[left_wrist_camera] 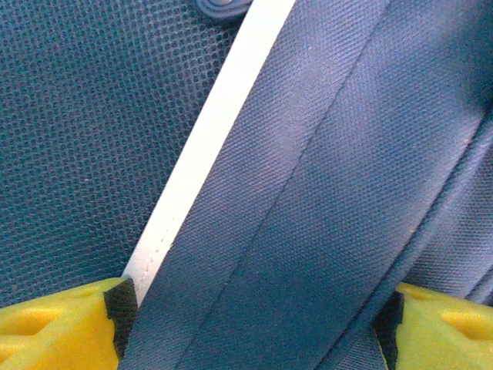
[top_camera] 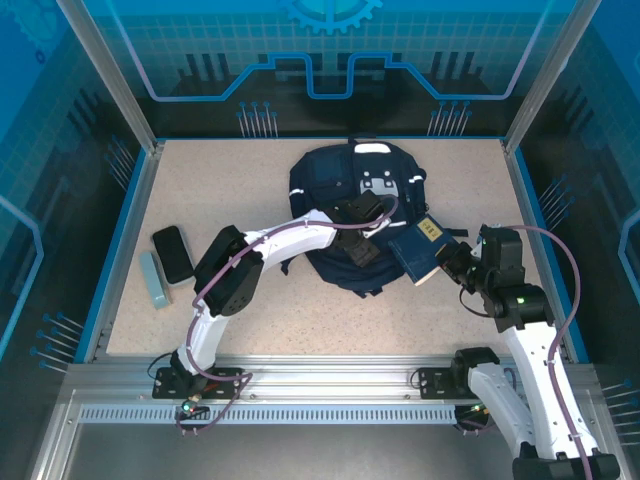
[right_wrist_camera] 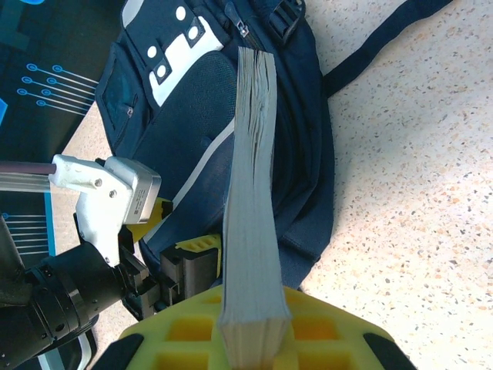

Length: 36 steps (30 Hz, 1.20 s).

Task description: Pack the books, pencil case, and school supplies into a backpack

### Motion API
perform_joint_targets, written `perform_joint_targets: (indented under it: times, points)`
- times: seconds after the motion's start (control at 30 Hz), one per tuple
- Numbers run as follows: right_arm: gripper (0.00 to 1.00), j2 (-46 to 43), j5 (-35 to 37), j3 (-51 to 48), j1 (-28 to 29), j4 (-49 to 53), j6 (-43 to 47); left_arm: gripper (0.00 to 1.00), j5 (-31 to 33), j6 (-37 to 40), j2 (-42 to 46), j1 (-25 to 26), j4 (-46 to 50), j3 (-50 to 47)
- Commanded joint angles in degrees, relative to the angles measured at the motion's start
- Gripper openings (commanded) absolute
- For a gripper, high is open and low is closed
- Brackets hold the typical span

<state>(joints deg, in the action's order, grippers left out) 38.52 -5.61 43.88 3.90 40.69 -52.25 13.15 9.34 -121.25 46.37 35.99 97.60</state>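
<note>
Speckled tabletop [top_camera: 250,200], navy backpack [top_camera: 320,185] centre-back. Right gripper [top_camera: 452,262] jaws clamped on blue book [right_wrist_camera: 250,193], long axis aimed at the backpack just beside it. Left gripper [left_wrist_camera: 258,320] jaws wide, straddling backpack fabric, no pinch.

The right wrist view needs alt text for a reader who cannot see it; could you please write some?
The right claw is shut on a book seen edge-on, its pages facing the camera, in front of a navy backpack lying on the speckled table. The left claw reaches onto the backpack at the lower left.
</note>
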Motion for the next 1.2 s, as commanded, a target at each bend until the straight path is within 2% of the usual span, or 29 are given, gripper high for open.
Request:
perform_joint_targets:
  times: [0.0, 0.17, 0.47, 0.67, 0.8, 0.97, 1.17]
  points:
    - [0.08, -1.2, 2.0, 2.0, -1.0, 1.2, 0.4, 0.77, 4.0, 2.0, -1.3, 0.4, 1.8, 1.4]
    - [0.08, -2.0, 4.1, 3.2, -0.9, 3.0, 0.9, 0.69, 7.2, 2.9, -2.1, 0.5, 1.9, 2.5]
    - [0.09, -4.0, 7.9, 6.2, -1.0, 6.4, 2.2, 0.26, 11.1, 2.3, 0.0, 1.4, 0.2, 2.9]
    - [0.09, -5.4, 8.7, 6.1, -1.0, 8.3, 2.7, 0.08, 15.4, 0.3, 5.7, 2.0, -3.4, 2.6]
    - [0.09, -6.1, 7.8, 7.9, -1.0, 9.3, 2.7, 0.03, 17.6, -1.4, 11.3, 2.0, -7.7, 0.7]
    - [0.09, -6.9, 3.0, 6.9, -1.0, 8.4, 2.3, 0.0, 18.6, -3.7, 17.8, 2.0, -14.8, -2.1]
    - [0.09, -6.5, -9.4, 1.1, -1.0, -0.8, -1.4, 0.0, 14.8, -4.2, 23.0, 2.2, -24.1, -5.7]
